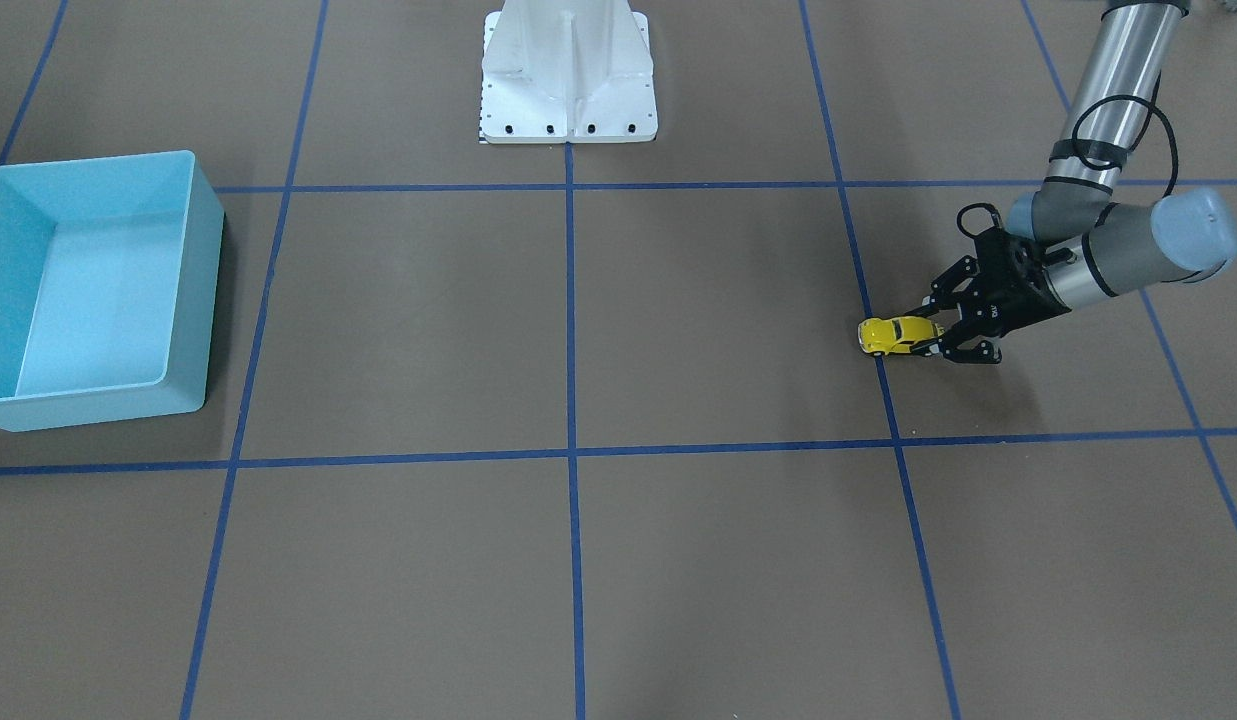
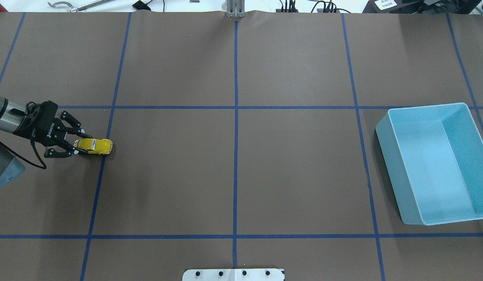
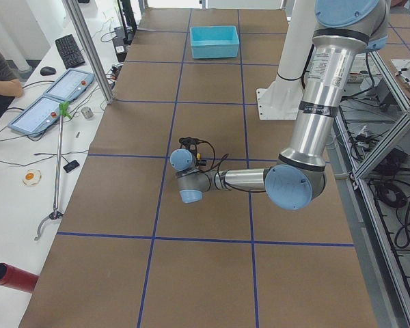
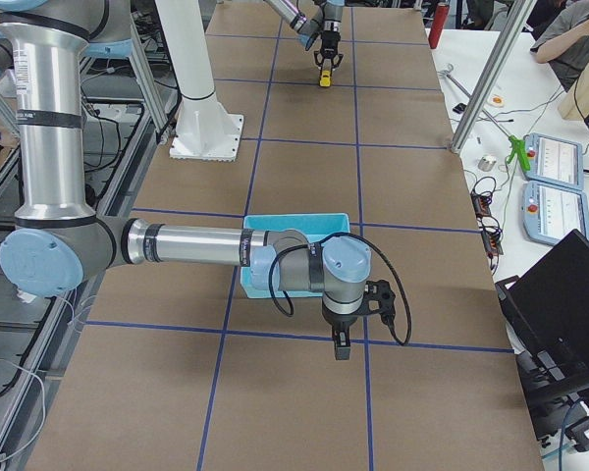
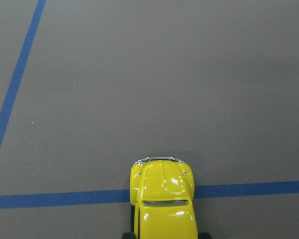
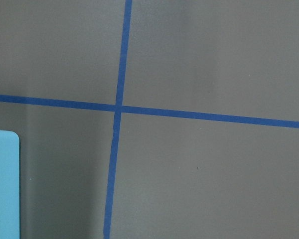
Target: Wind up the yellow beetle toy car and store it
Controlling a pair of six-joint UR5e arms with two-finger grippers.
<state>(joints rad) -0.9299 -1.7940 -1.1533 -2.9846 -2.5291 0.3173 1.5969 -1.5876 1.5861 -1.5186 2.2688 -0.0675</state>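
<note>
The yellow beetle toy car [image 2: 96, 145] stands on its wheels on the brown table, across a blue tape line on the robot's left side. My left gripper [image 2: 80, 144] is low and slants steeply down behind it, its fingers closed on the car's rear sides. In the front-facing view the car [image 1: 893, 335] pokes out ahead of the left gripper [image 1: 938, 335]. The left wrist view shows the car's [image 5: 164, 199] hood at the bottom edge. The right gripper [image 4: 341, 350] shows only in the exterior right view, pointing down beside the bin; whether it is open or shut I cannot tell.
A light-blue bin [image 2: 389, 156] stands open on the robot's right side, far from the car; its corner [image 6: 2, 184] shows in the right wrist view. The white robot base [image 1: 568, 90] stands at the near table edge. Blue tape lines grid the table.
</note>
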